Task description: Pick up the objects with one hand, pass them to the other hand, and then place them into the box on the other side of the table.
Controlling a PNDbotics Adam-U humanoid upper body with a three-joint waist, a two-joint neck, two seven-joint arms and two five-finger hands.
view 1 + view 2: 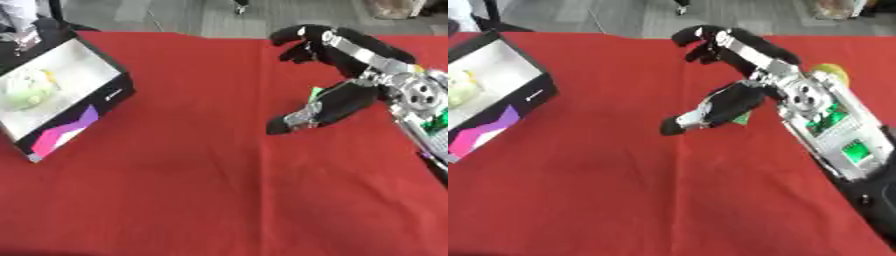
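My right hand point(741, 102) hovers over the right half of the red table point(175, 180), fingers spread and slightly bent, thumb stretched toward the table's middle, with nothing clearly between them. A small green thing point(316, 93) peeks out beside the palm; I cannot tell if it touches the hand. A yellow-green rounded object point(831, 73) lies behind the wrist. The black box point(112, 96) with a white inside stands at the far left, and a pale green object point(30, 89) lies in it. My left hand shows only in part, at the upper left edge by the box.
The box has a pink and purple pattern on its near wall point(63, 131). Grey floor lies beyond the table's far edge point(175, 20). Dark gear stands behind the box at the upper left corner point(26, 35).
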